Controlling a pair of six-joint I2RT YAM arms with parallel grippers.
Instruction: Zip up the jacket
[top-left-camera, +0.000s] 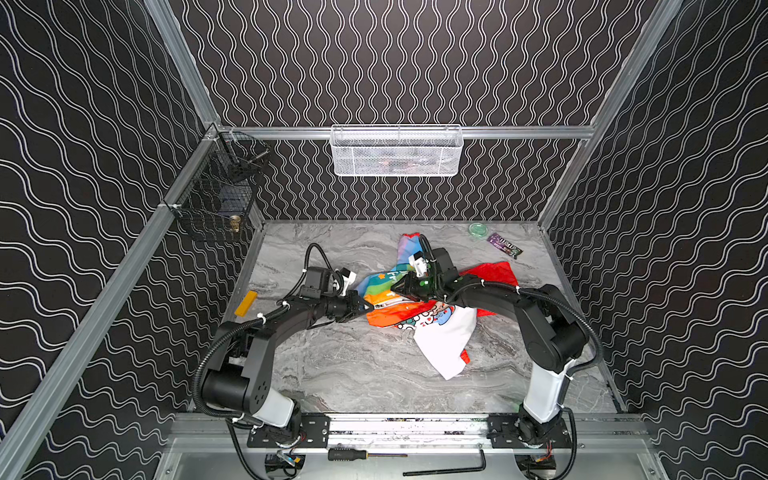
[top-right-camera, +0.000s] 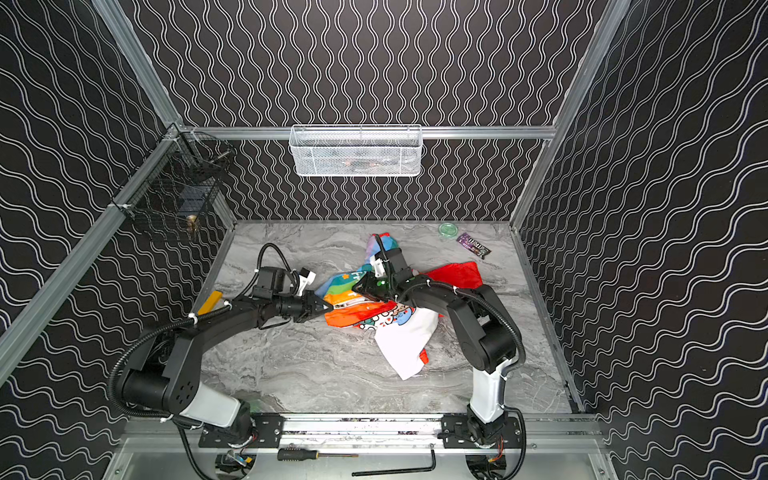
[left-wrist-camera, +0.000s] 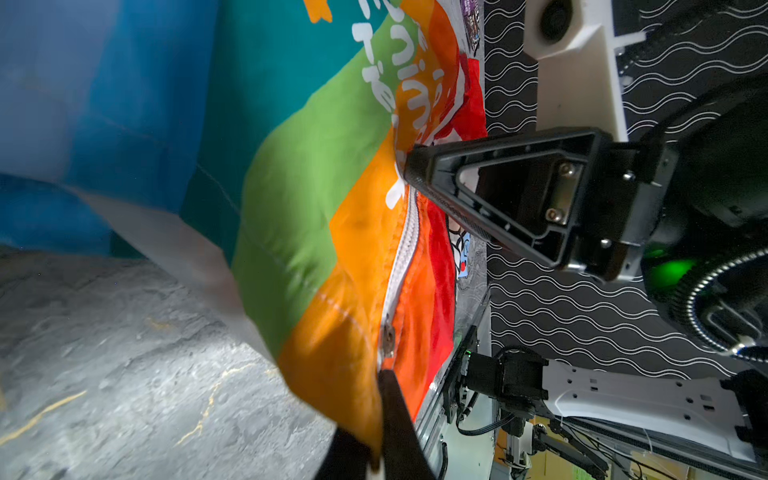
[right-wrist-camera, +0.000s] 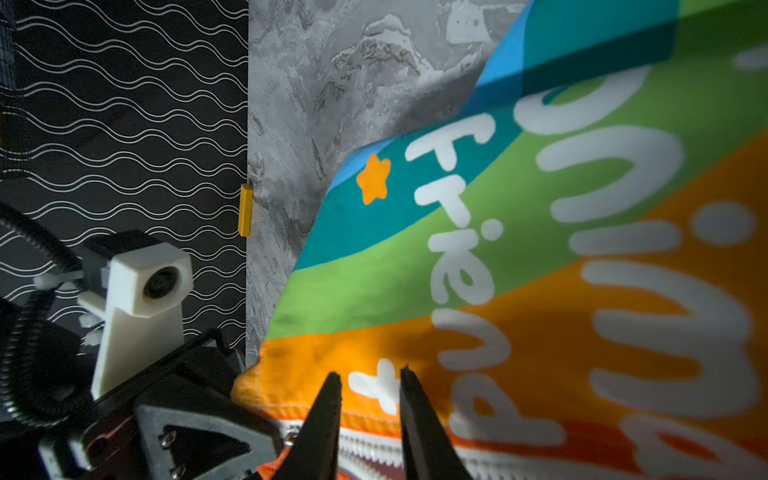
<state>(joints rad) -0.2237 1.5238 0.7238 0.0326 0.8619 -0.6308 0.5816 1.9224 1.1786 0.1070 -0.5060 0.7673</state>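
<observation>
1. Front rail: a screwdriver and a hex key lie below the arm bases.
2. Counter, grey marble. The jacket is crumpled mid-counter, a little right of centre. Its white sleeve points toward the front.
3. Left fingers are at the orange bottom hem, on the jacket's left edge. In the left wrist view they are nearly together with the hem between them. I cannot tell whether they actually pinch it.
4. Zipper: white teeth run from the left fingers along the orange-red edge. A small metal piece sits on that line, close to the left fingers.
5. Right fingers reach in from the right across the rainbow stripes. They stand slightly apart, tips at the orange stripe just beside the zipper, with white lettering visible through the gap.
6. A yellow block lies at the left counter edge, near the left elbow.
7. The red hood is spread behind the right arm. A striped sleeve stretches toward the back wall.
8. Back right corner: a green lid with a purple wrapper just beside it.
9. Walls: a white basket hangs on the back rail and a black basket in the left corner.
</observation>
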